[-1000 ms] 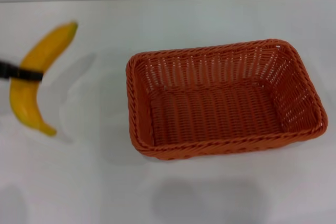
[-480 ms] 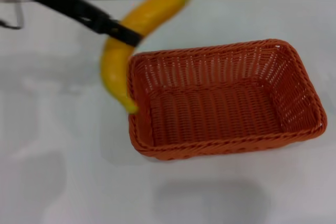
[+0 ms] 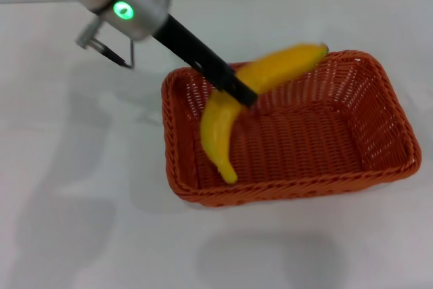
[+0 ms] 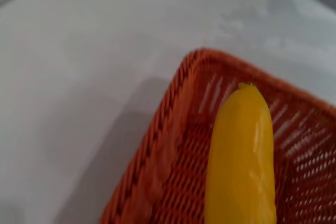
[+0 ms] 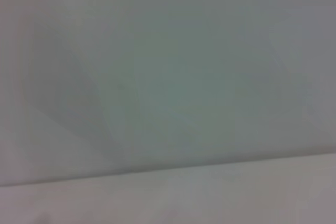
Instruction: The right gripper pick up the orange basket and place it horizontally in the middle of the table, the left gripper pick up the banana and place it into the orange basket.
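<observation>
The banana (image 3: 238, 107) hangs over the left part of the orange basket (image 3: 379, 167), which sits long-side across the white table (image 3: 81, 221). The left gripper (image 3: 238, 91) pinches tight around the banana's middle. The banana's lower end dips inside the basket. The right gripper is barely in sight.

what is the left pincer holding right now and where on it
The left pincer holds the banana, clamped around its middle at the bend, over the orange basket.
</observation>
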